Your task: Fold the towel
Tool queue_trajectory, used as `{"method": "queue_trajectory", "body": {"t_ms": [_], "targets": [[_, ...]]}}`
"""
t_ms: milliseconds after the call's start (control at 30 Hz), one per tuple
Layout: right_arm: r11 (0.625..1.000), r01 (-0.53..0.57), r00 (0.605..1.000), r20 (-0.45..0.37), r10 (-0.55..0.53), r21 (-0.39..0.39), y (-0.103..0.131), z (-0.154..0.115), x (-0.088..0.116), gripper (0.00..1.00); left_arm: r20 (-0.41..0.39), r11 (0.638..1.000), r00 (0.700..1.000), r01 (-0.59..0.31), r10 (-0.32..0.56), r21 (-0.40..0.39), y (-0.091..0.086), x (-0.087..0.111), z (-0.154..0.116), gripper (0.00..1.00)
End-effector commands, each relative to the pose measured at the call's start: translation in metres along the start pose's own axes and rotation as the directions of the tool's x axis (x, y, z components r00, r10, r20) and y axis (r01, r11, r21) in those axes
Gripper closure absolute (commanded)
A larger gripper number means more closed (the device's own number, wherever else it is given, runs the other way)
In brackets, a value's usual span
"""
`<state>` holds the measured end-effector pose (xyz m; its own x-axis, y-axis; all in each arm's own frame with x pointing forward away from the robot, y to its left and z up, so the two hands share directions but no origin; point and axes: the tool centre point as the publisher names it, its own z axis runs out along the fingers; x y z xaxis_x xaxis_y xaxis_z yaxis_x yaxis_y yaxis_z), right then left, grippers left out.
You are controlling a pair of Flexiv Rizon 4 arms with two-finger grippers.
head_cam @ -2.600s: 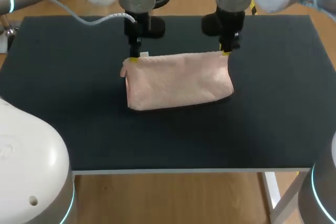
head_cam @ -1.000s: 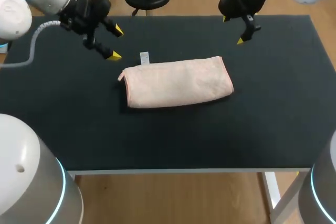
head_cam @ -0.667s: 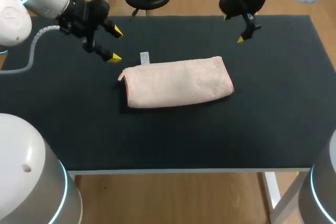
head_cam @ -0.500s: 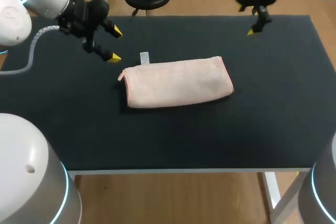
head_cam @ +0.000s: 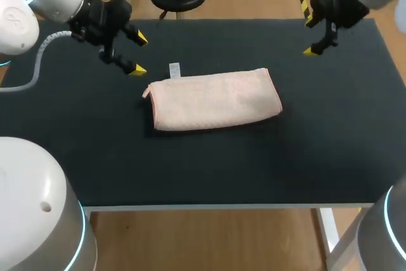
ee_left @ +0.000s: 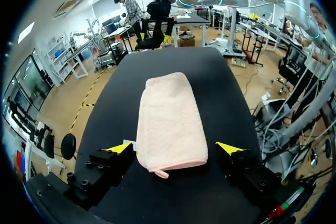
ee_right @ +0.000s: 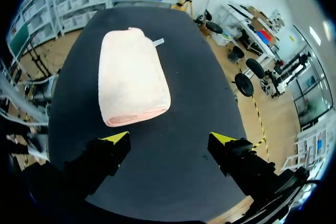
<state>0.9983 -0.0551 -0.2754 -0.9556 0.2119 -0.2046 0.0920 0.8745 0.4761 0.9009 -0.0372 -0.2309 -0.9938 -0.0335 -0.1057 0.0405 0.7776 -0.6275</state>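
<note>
While the pale pink folded terry towel (head_cam: pixel 216 99) lies flat at the centre of the black surface (head_cam: pixel 330 131), the fold seemingly done, the left fingers (head_cam: pixel 138 68) at its 10 o'clock and the right fingers (head_cam: pixel 310 51) at 2 o'clock, both spread apart, should back off high to avoid snagging it.

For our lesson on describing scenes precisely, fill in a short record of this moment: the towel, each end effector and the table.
towel: pink, folded oblong, flat mid-table, nothing holding it
tag: small, white, at the towel's far left corner
left end effector: open, raised, off the towel's left end, not touching
right end effector: open, raised, over the table's far right, not touching
table: black top
</note>
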Motion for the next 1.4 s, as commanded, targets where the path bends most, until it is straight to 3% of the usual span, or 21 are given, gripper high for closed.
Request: {"method": "queue_trajectory", "body": {"t_ms": [33,100,167,600,700,867,967,1033,1200,1233,1300,1400], "targets": [[0.718,-0.529,0.821,-0.060,0.568,-0.453,-0.005,0.004,0.012,0.00,-0.001,1.000,1.000,-0.001,0.001,0.002,0.001,0.000,0.000,0.00],[0.706,-0.542,0.817,-0.090,0.569,-0.457,-0.004,0.004,0.014,0.00,-0.001,1.000,1.000,-0.001,0.001,0.002,0.001,0.000,0.000,0.00],[0.803,-0.449,0.883,-0.057,0.466,-0.392,-0.001,0.004,0.016,0.00,-0.001,1.000,1.000,-0.001,0.001,0.002,0.001,0.000,0.000,0.00],[0.803,-0.449,0.883,-0.057,0.466,-0.392,-0.001,0.004,0.016,0.00,-0.001,1.000,1.000,-0.001,0.001,0.002,0.001,0.000,0.000,0.00],[0.746,-0.551,0.829,-0.148,0.539,-0.374,0.002,0.007,0.024,0.00,-0.001,1.000,1.000,-0.001,0.001,0.002,0.001,0.000,0.000,0.00],[0.718,-0.611,0.790,-0.313,0.527,-0.333,0.016,0.006,0.049,0.00,-0.001,1.000,1.000,-0.001,0.001,0.002,0.001,0.000,0.000,0.00],[0.702,-0.646,0.757,-0.364,0.542,-0.299,0.019,0.004,0.059,0.00,-0.001,1.000,1.000,-0.001,0.001,0.002,0.001,0.000,0.000,0.00],[0.712,-0.649,0.754,-0.349,0.557,-0.266,0.019,0.006,0.063,0.00,-0.001,1.000,1.000,-0.001,0.001,0.002,0.001,0.000,0.000,0.00],[0.611,-0.773,0.624,-0.373,0.686,-0.170,0.014,0.013,0.069,0.00,-0.001,1.000,1.000,-0.001,0.001,0.002,0.001,0.000,0.000,0.00],[0.614,-0.774,0.621,-0.372,0.690,-0.155,0.013,0.015,0.073,0.00,-0.001,1.000,1.000,-0.001,0.001,0.002,0.001,0.000,0.000,0.00],[0.577,-0.806,0.579,-0.377,0.723,-0.133,0.013,0.019,0.077,0.00,-0.001,1.000,1.000,-0.001,0.001,0.002,0.001,0.000,0.000,0.00],[0.559,-0.820,0.561,-0.372,0.740,-0.123,0.013,0.026,0.087,0.00,-0.001,1.000,1.000,-0.001,0.001,0.002,0.001,0.000,0.000,0.00]]}}
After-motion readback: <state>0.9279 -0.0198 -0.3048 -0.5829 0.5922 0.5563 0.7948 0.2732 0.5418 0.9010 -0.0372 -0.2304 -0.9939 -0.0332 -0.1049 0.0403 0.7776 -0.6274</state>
